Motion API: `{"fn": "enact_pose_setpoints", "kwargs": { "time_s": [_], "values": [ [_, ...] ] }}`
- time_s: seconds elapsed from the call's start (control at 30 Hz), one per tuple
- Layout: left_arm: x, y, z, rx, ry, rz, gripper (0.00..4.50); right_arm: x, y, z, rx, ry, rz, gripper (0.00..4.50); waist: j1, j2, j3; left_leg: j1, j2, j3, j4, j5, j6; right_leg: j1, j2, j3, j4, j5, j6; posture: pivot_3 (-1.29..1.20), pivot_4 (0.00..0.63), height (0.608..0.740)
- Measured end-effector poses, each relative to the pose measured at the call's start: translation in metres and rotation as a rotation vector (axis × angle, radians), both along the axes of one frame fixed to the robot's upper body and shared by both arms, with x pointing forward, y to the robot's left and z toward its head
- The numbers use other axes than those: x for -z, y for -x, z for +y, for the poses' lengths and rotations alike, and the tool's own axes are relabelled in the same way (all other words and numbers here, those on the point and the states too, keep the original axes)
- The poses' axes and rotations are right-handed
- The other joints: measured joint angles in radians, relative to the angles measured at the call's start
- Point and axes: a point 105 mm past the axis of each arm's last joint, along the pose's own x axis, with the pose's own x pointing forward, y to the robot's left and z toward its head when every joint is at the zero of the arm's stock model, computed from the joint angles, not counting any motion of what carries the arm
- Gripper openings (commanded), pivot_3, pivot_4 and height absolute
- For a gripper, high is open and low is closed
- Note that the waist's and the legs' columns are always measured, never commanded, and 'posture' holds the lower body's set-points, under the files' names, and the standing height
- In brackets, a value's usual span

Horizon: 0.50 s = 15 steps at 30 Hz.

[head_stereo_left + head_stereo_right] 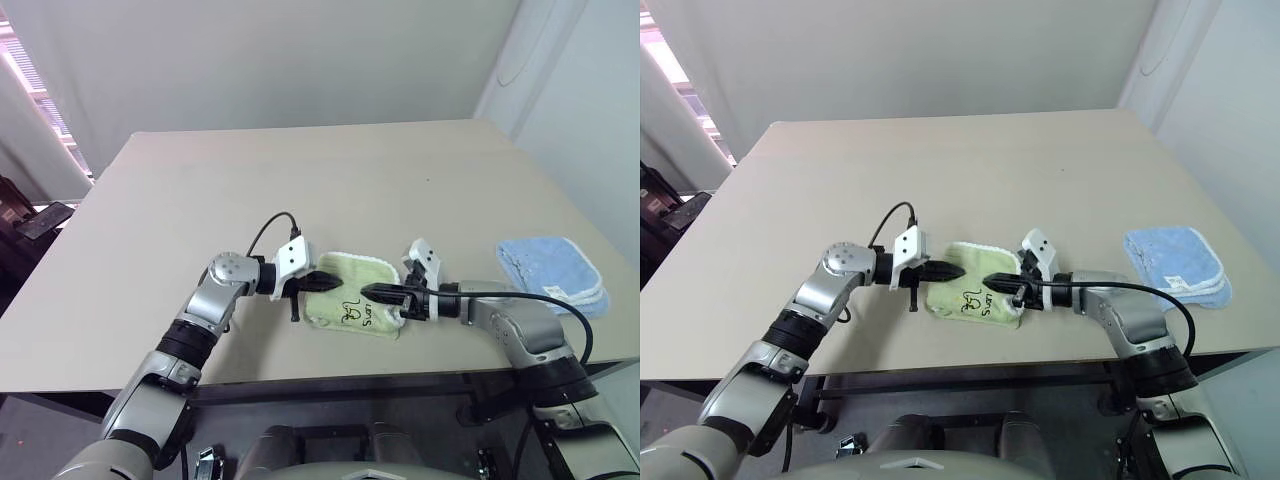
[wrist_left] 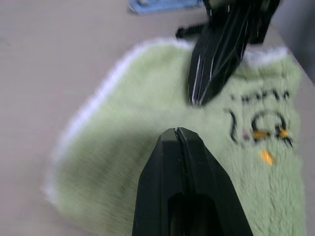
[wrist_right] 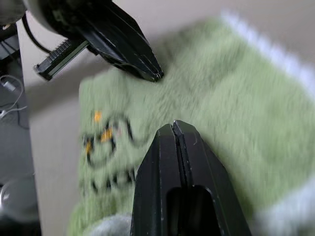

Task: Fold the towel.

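1. the towel (image 1: 350, 292) lies near the table's (image 1: 300, 180) front edge, directly between the two grippers, already folded small.
2. the left gripper (image 1: 331, 284) reaches over the towel's left side, the right gripper (image 1: 374, 292) over its right; their tips face each other, near together.
3. both grippers' fingers are pressed together, pinching no cloth that i can see.

So the light green terry towel with white stitched edging (image 1: 350, 295) is lying flat near the front edge of the table, bunched into a smallish, roughly square shape. Dark embroidered squiggles plus a few little orange bits sit on the half nearest the front edge. The fluffy white trim runs along the far side, and the front right corner looks rolled up a bit.
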Motion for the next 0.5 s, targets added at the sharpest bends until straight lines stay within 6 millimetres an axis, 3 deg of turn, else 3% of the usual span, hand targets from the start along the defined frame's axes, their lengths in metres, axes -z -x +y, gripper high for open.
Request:
{"fn": "enact_pose_setpoints", "kwargs": {
  "time_s": [0.17, 0.33, 0.47, 0.5],
  "values": [
    [0.023, 0.001, 0.0, -0.008, -0.03, 0.028, 0.03, 0.016, 0.006, 0.007, -0.026, 0.022, 0.022, 0.0, 0.001, 0.001, -0.001, 0.004, 0.001, 0.0, 0.002, 0.0, 0.0, 0.004, 0.002, 0.0, 0.001, 0.0, 0.0, 0.0, 0.0, 0.74],
    [0.03, -0.006, -0.006, -0.022, -0.024, 0.047, 0.03, 0.024, 0.001, 0.009, -0.024, 0.046, 0.012, 0.0, 0.001, 0.0, -0.002, 0.016, 0.002, 0.0, 0.002, 0.0, 0.0, 0.016, 0.002, 0.0, 0.0, -0.004, 0.002, 0.0, 0.0, 0.74],
    [0.03, -0.005, -0.005, -0.013, -0.02, 0.062, 0.03, 0.025, 0.0, 0.008, -0.036, 0.061, -0.009, 0.0, 0.001, 0.0, -0.003, 0.016, 0.002, 0.0, 0.002, 0.0, 0.0, 0.016, 0.002, 0.0, 0.0, -0.004, 0.002, 0.0, 0.0, 0.74],
    [0.03, -0.005, -0.005, -0.006, -0.023, 0.065, 0.38, 0.025, 0.001, 0.008, -0.038, 0.057, -0.008, 0.0, 0.001, 0.0, -0.003, 0.016, 0.002, 0.0, 0.002, 0.0, 0.0, 0.016, 0.002, 0.0, 0.0, -0.004, 0.002, 0.0, 0.0, 0.74]
  ]
}}
